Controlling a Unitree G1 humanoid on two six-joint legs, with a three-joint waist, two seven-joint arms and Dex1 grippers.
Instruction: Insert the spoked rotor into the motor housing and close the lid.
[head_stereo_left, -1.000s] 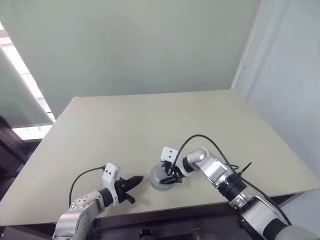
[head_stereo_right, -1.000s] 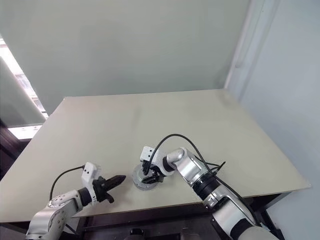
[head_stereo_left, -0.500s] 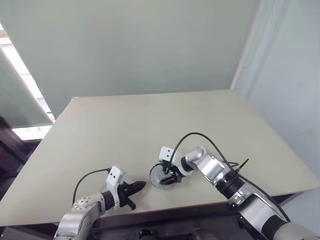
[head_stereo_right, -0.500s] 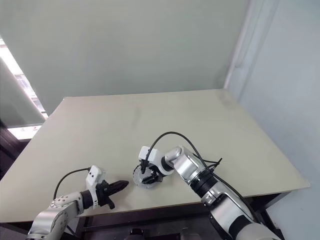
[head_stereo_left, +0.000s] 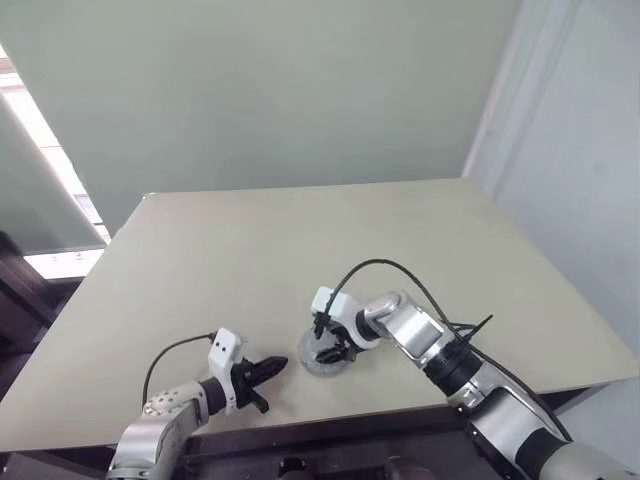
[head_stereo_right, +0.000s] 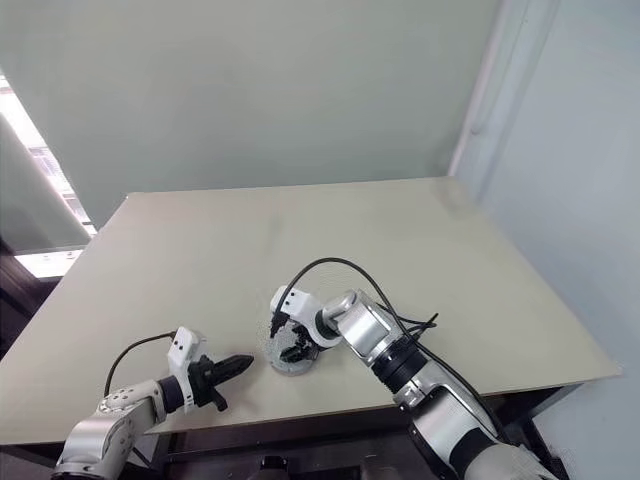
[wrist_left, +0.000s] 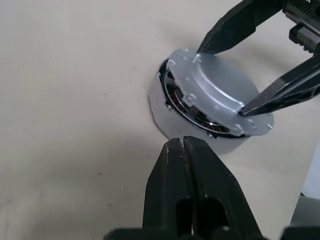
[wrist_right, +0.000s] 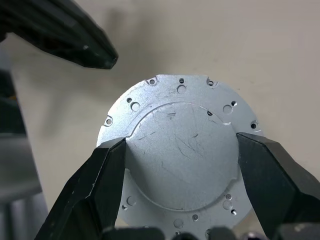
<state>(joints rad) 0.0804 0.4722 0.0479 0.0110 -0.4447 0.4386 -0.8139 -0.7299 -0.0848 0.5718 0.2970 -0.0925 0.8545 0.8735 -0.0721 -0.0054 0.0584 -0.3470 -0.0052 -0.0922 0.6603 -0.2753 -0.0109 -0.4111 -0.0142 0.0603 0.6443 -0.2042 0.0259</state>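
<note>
The right gripper (wrist_right: 180, 150) is clamped across the lid (wrist_right: 181, 150), seemingly to seat it squarely on the housing (wrist_left: 200, 117) near the table's (head_stereo_left: 250, 260) front edge, while the left gripper (wrist_left: 182, 145), pinched together and empty, waits beside it.

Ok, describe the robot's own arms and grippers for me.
Both arms are silver-grey metal with black joint sections. Each wrist carries a small white block, with a thin black cable looping from it. The left gripper and right gripper each have two tapering, pointed black fingers.
</note>
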